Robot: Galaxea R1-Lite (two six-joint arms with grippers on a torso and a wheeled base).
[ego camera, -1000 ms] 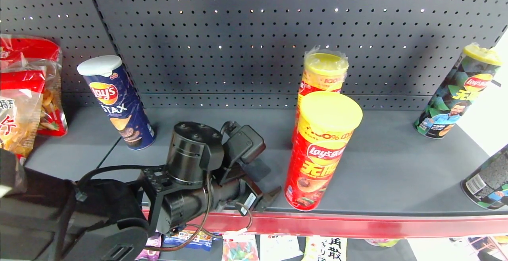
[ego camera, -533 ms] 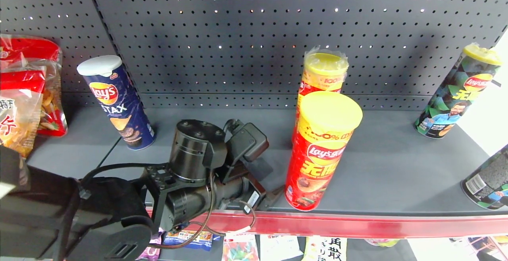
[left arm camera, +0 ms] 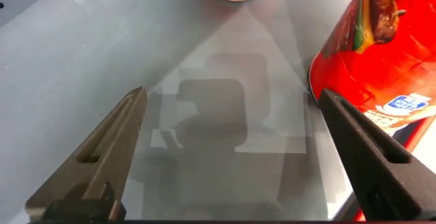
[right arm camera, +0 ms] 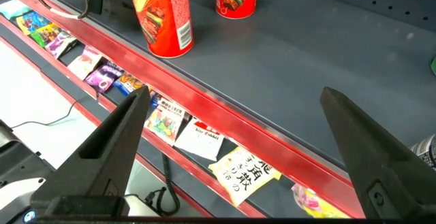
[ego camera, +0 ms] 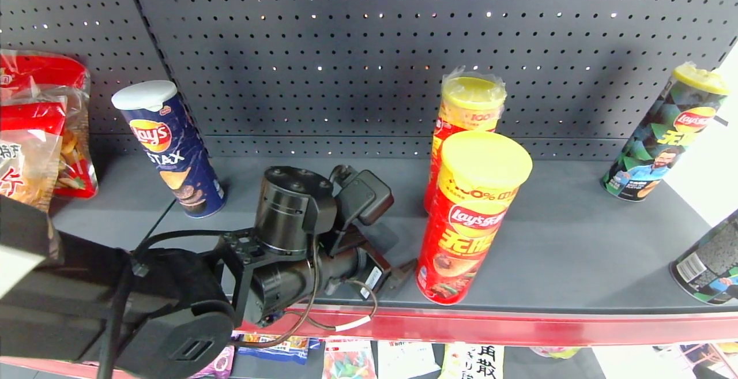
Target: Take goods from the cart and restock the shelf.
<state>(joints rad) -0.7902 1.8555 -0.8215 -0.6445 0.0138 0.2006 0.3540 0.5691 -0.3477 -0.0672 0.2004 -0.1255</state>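
Gaping empty, the left gripper [left arm camera: 233, 94] sits just beside the front red can [ego camera: 464, 235].

Grey shelf [ego camera: 576, 240] with dark perforated back panel [ego camera: 369, 50], light through some holes, red front rail [ego camera: 519, 327]; pale floor [right arm camera: 27, 94] below, possibly tiled

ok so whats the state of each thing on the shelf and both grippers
front red can: upright, lid on, at the front edge of the shelf
rear red can: upright, lid on under plastic wrap
blue can: upright, lid on
green can: upright, lid on
left gripper: jaws open, empty, beside the front red can
right gripper: jaws open, empty
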